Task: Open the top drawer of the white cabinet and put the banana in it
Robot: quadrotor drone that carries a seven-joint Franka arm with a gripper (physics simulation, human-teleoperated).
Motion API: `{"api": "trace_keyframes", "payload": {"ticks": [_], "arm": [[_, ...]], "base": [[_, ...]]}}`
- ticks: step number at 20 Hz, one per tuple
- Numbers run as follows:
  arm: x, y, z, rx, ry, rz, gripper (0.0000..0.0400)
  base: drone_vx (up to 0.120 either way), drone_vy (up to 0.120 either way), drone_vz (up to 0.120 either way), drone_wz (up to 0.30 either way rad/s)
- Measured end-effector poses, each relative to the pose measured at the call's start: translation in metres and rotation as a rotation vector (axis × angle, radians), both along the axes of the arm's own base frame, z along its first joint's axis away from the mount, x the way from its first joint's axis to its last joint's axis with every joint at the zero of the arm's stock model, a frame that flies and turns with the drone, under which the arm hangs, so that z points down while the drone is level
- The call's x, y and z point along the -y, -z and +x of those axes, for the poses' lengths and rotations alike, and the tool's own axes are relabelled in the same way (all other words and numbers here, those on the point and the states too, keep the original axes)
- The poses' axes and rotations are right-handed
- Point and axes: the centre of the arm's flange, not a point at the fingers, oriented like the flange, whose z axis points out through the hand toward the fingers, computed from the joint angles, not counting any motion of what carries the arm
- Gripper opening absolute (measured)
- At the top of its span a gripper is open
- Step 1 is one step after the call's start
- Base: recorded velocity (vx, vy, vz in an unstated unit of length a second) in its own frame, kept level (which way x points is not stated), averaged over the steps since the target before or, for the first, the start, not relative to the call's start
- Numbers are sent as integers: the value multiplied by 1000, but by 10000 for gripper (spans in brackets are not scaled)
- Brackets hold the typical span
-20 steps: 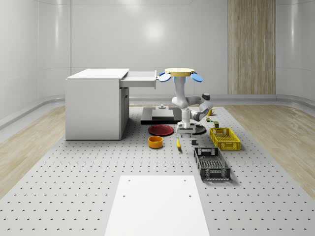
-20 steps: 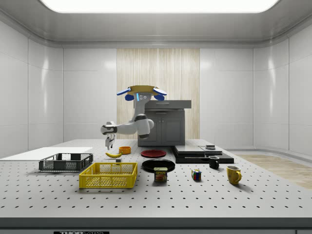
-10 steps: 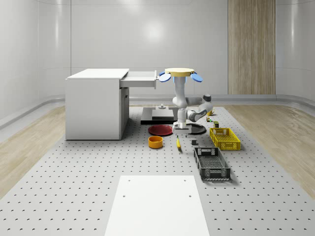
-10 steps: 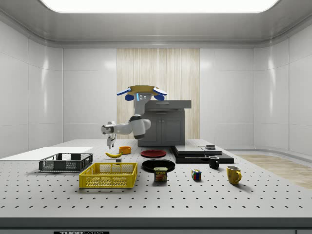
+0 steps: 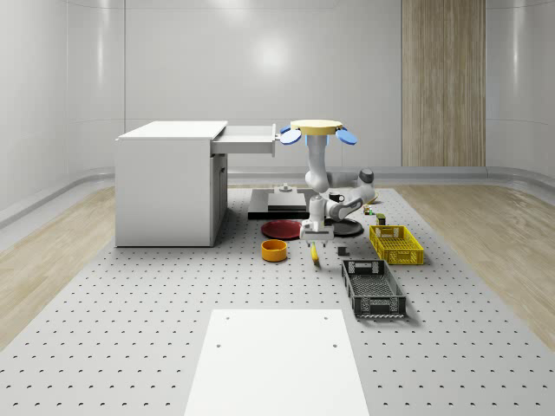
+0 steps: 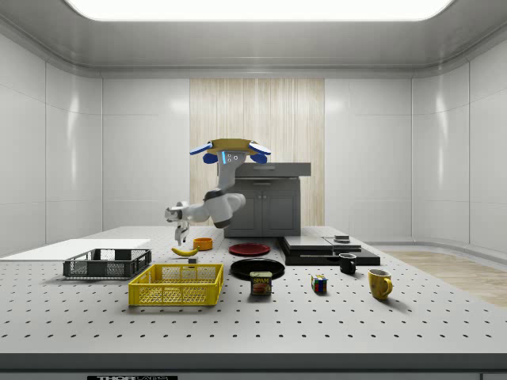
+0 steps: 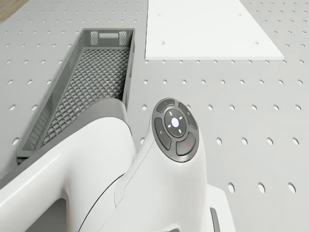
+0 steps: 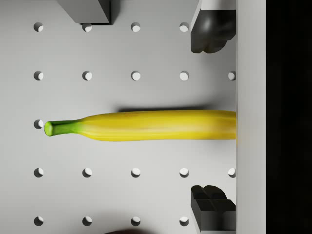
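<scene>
Fingertips point(image 8: 212, 30) of the gripper point(image 8: 212, 119) stand spread apart on either side of the banana point(image 8: 146, 125) in the wrist view, one to each flank, neither touching the fruit (so nothing is held yet). The banana lies flat on the perforated worktop point(image 8: 112, 190), its green stem pointing away from the gripper's body. In the side view the gripper point(image 6: 182, 234) hangs just above the banana point(image 6: 185, 251), near an orange bowl point(image 6: 203, 243). In the whole-scene view the banana point(image 5: 314, 253) lies between that orange bowl point(image 5: 274, 250) and a black crate point(image 5: 373, 289), with a yellow basket point(image 5: 396, 243) a little further off.

The drone point(image 5: 316, 130) hovers above the worktop beside the white cabinet point(image 5: 166, 184), whose top drawer point(image 5: 248, 140) is already pulled out, so the grasp looks like the step in hand.

The risks, as I judge them: the fingers straddle the banana toward one end, not its middle, so once lifted it could droop or swivel in the grip. A curved, smooth fruit may also roll as one finger meets it first, and any sway of the hovering drone during descent could push a fingertip onto the peel.
</scene>
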Motion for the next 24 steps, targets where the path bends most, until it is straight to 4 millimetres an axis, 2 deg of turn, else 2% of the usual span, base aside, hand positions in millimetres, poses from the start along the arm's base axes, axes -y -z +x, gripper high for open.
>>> {"api": "trace_keyframes", "payload": {"ticks": [13,24], "arm": [[-12,-37,0,0,0,0,400],[-4,-56,0,0,0,0,400]], "base": [[0,0,0,0],[0,0,0,0]]}}
